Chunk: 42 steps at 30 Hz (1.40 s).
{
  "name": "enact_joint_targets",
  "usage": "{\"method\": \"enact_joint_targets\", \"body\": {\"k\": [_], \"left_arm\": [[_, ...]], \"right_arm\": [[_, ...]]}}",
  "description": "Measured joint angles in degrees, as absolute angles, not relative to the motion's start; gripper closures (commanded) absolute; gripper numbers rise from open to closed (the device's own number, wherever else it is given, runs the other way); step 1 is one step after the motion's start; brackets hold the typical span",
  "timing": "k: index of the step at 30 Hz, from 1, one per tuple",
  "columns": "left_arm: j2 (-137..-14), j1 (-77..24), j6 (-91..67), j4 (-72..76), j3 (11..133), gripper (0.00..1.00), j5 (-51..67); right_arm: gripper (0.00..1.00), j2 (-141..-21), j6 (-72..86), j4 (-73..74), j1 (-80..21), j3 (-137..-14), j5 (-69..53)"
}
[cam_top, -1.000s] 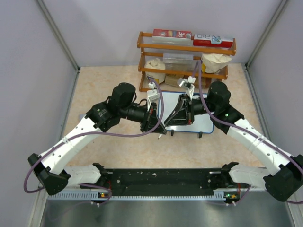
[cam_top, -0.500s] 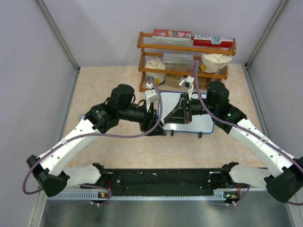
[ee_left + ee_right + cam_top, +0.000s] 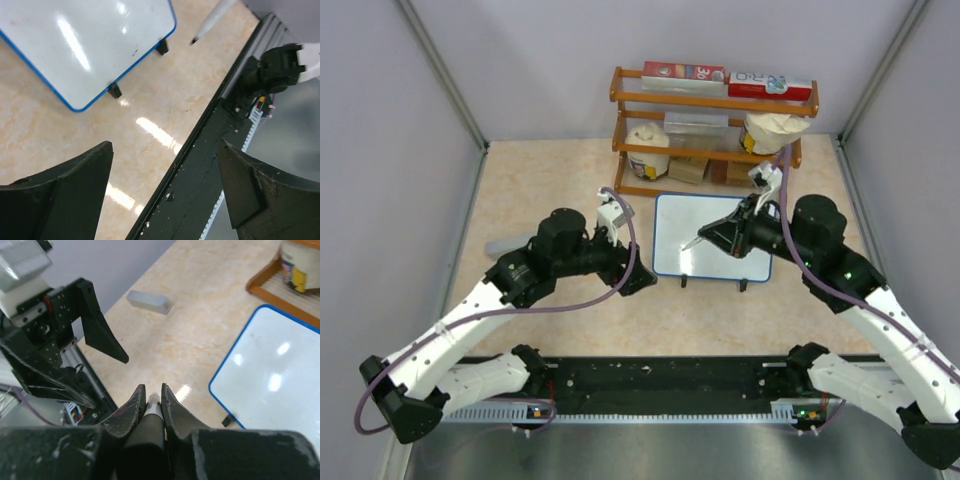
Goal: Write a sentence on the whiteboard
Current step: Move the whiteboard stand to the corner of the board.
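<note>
Right pincer (image 3: 712, 235) is pinching a marker (image 3: 696, 241), both fingers pressed onto the barrel. In its own wrist view only a pale bit of the marker (image 3: 152, 401) shows between the fingers, and the tip is hidden behind them.

From above, the tip overlaps the near-left part of the board (image 3: 680, 212). The left wrist view instead shows the marker (image 3: 214, 15) against bare worktop (image 3: 165, 95), just beside the board's corner and apart from it. Its upper end is cut off by the frame.

Seen from its wrist, the left pincer (image 3: 165, 146) is spread wide with nothing between its fingers. From above it sits over the worktop at the board's near-left corner, where the fingertips are hard to tell from the dark wrist.

The board lies on the worktop on small black feet (image 3: 115, 91), in front of a wooden rack (image 3: 715, 100). Its face reads plain white with glare spots. The right arm covers its far-right part from above, and both wrist views show only a portion of it.

A grey block (image 3: 147, 301) lies on the worktop left of the board. From above it is half hidden by the left arm.
</note>
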<state>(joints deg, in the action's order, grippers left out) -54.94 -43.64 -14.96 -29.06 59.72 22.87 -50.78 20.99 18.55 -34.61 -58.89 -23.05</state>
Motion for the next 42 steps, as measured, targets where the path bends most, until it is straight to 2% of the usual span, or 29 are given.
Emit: {"method": "enact_joint_targets", "body": {"k": [4,13,32,38,42], "left_arm": [[-59.92,-43.57,-17.54,-27.62,56.16,0.18,17.85],[-79.42,-43.92,-23.53,-24.23,54.41,0.16,9.17],[-96.92,-54.37,-33.32,-15.4,55.18,0.18,-7.18],[-101.97,-57.19,-34.48,-11.97,59.57,0.23,-11.97],[-106.0,-59.18,-34.79,-10.52,63.64,0.31,-14.74]], "right_arm": [[1.0,-47.68,21.17,21.3,-32.4,-57.78,-16.69],[1.0,-47.83,22.22,26.24,-20.34,-56.66,-14.63],[1.0,-50.33,20.47,27.73,-12.16,-56.66,-17.3],[1.0,-50.33,19.7,27.73,-11.66,-56.66,-17.39],[1.0,-50.33,19.49,27.73,-11.27,-56.66,-17.5]]}}
